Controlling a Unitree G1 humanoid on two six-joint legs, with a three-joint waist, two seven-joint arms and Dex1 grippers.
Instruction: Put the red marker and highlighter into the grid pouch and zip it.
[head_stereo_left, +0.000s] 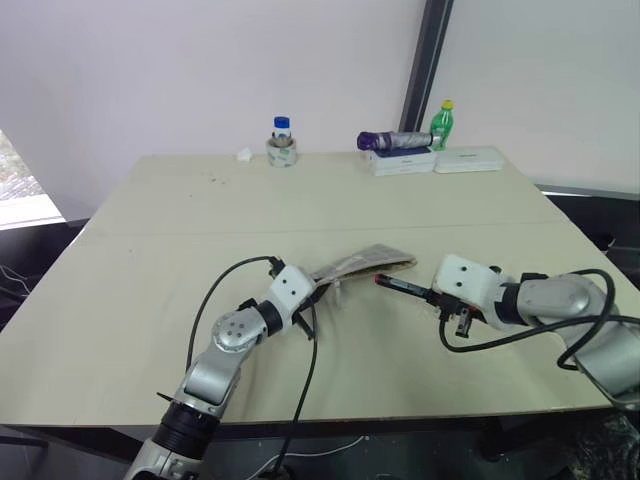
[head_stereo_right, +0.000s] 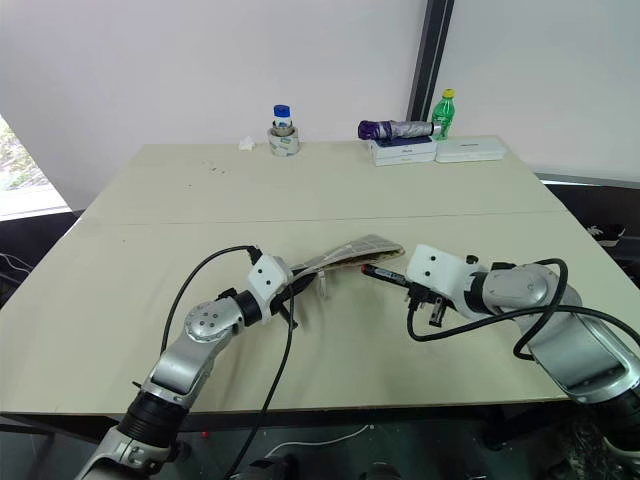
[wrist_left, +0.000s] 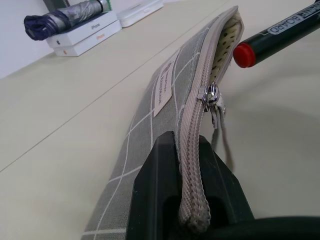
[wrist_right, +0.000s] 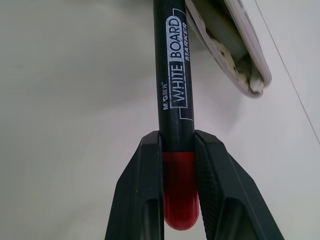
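Observation:
The grid pouch (head_stereo_left: 362, 264) is grey with white grid lines and is lifted at the middle of the table. My left gripper (wrist_left: 186, 145) is shut on its zip edge at the near end. The zip slider (wrist_left: 210, 95) sits partway along, and the far end gapes open. My right gripper (wrist_right: 177, 142) is shut on the red marker (wrist_right: 172, 75), a black barrel with a red end. The marker (head_stereo_left: 400, 286) points toward the pouch's open mouth, with its other red end just beside it. The highlighter is out of view.
At the table's far edge stand a blue-capped bottle (head_stereo_left: 282, 142), a folded purple umbrella (head_stereo_left: 395, 140) on white boxes, a green bottle (head_stereo_left: 442, 122) and a flat white case (head_stereo_left: 467, 159). Black cables trail from both arms over the near table.

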